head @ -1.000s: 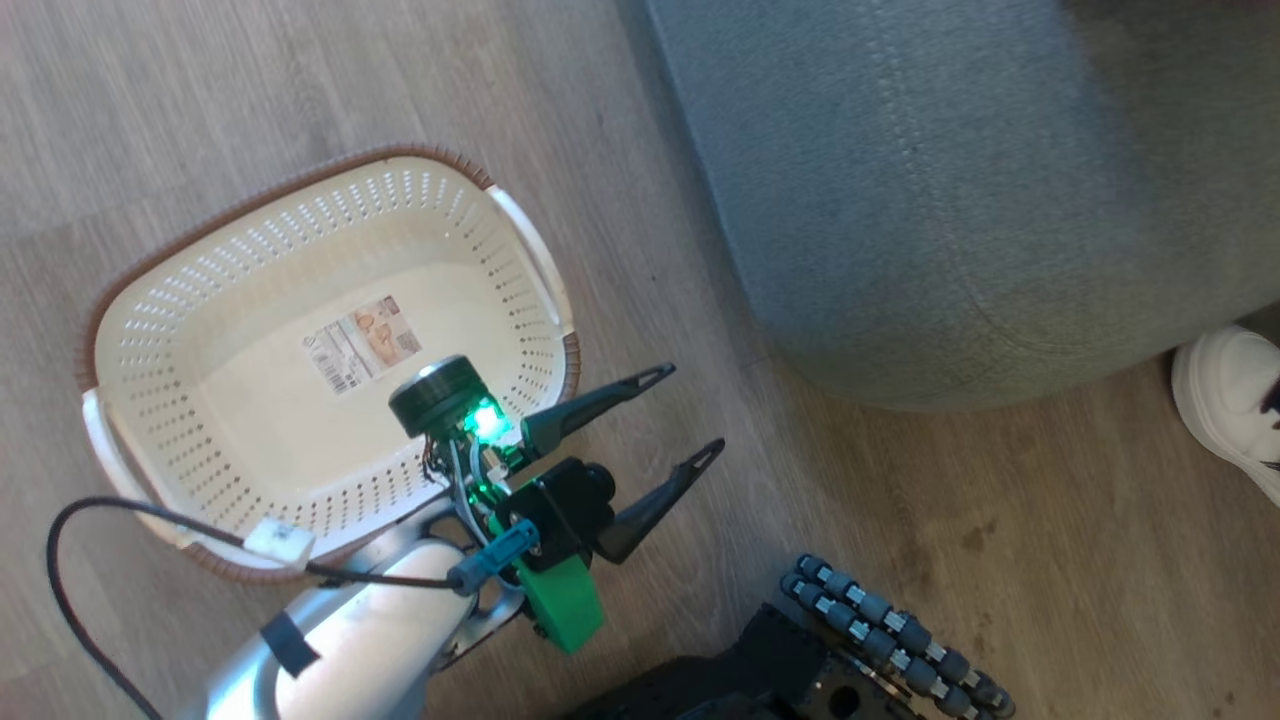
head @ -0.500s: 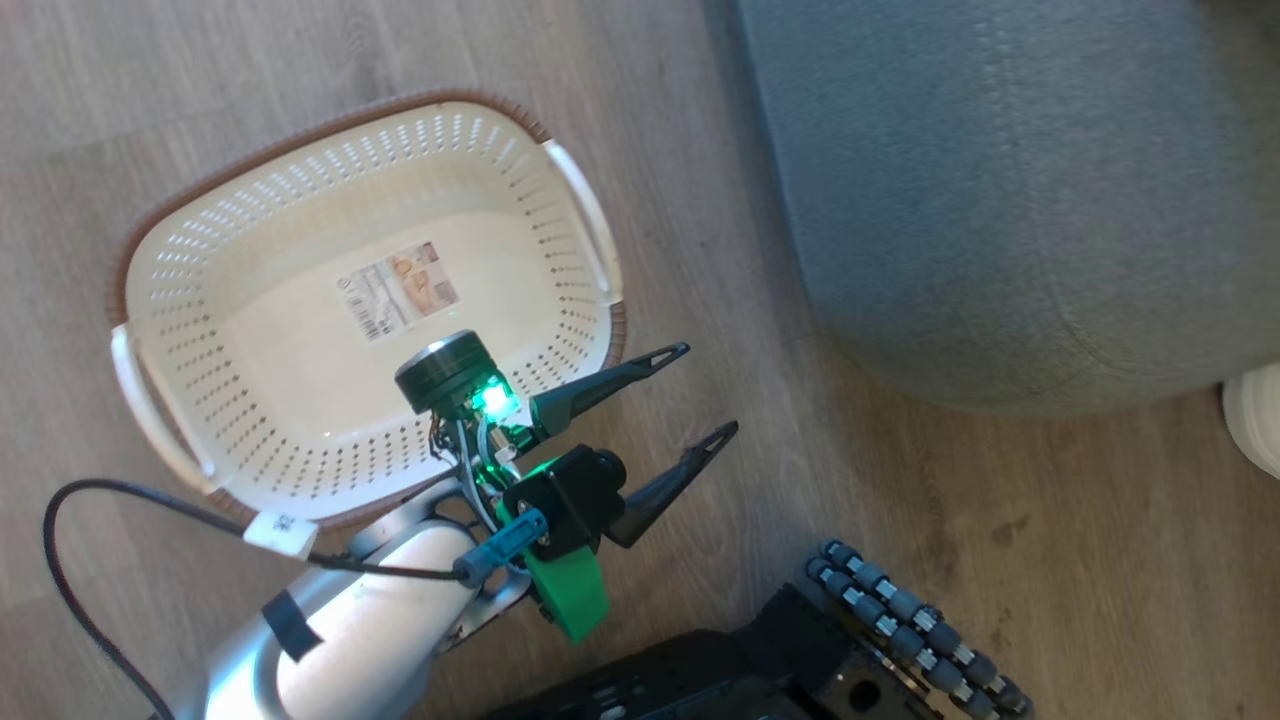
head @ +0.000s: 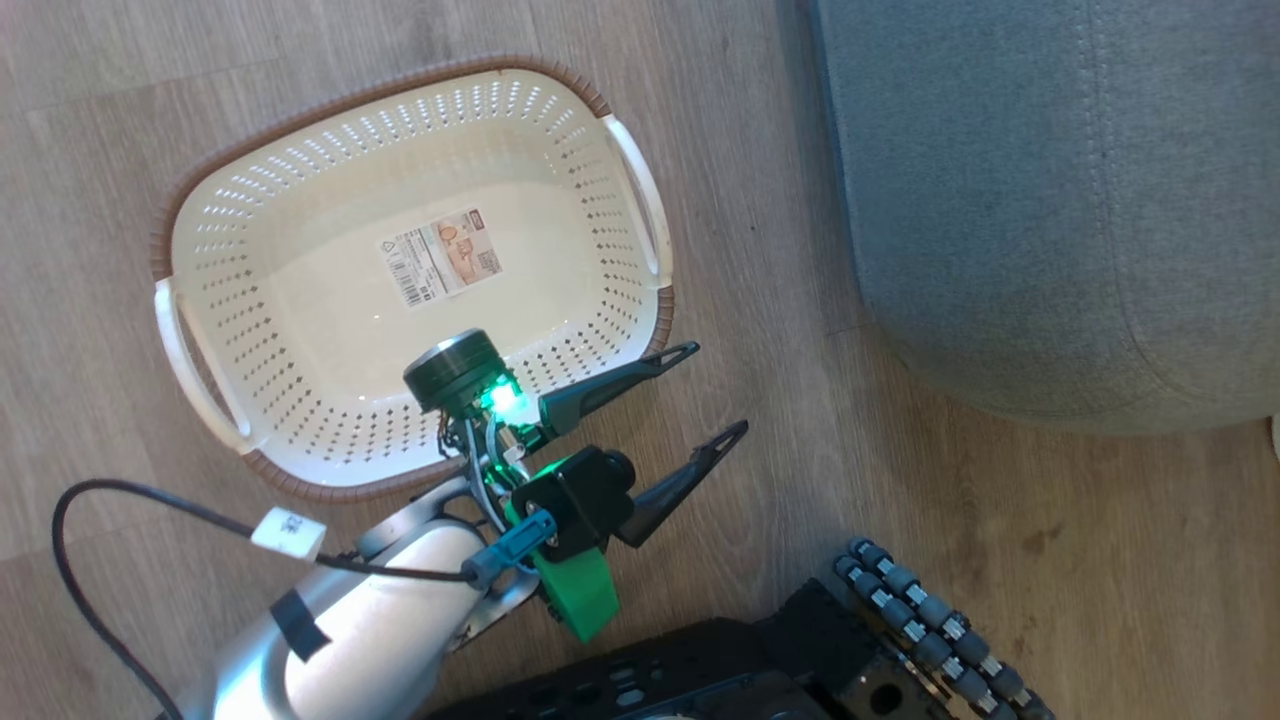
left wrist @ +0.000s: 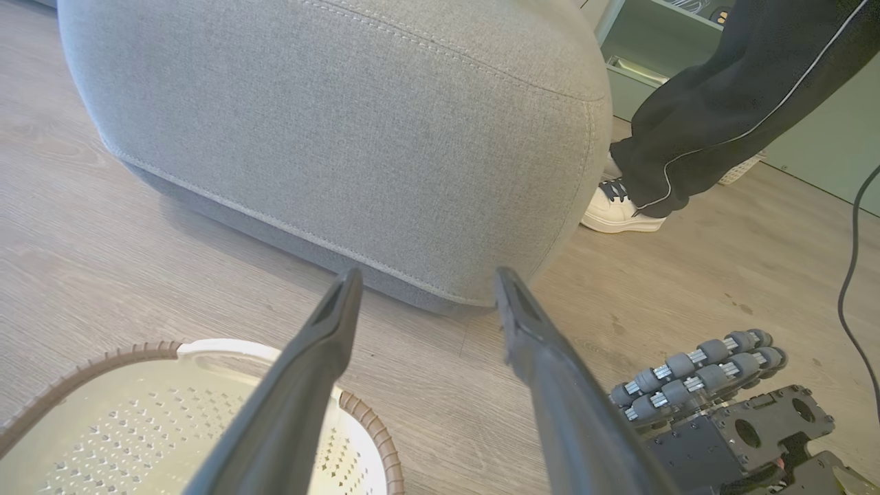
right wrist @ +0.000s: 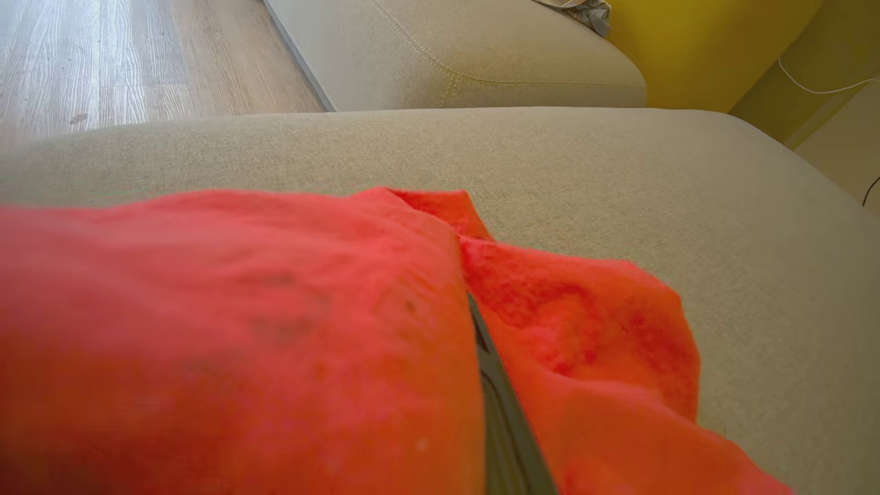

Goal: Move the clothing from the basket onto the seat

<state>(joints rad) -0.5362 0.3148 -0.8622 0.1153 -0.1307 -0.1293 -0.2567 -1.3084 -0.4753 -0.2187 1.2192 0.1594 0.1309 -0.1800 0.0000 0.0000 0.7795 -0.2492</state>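
Clamping the clothing (right wrist: 275, 330), the right pincer (right wrist: 489, 385) hangs over the seat (right wrist: 619, 172), red fabric bunched at nine and three o'clock of its fingers; best lowered until cloth rests, then released. Left pincer (head: 715, 390) gapes empty at four o'clock of the bare basket (head: 230, 230).
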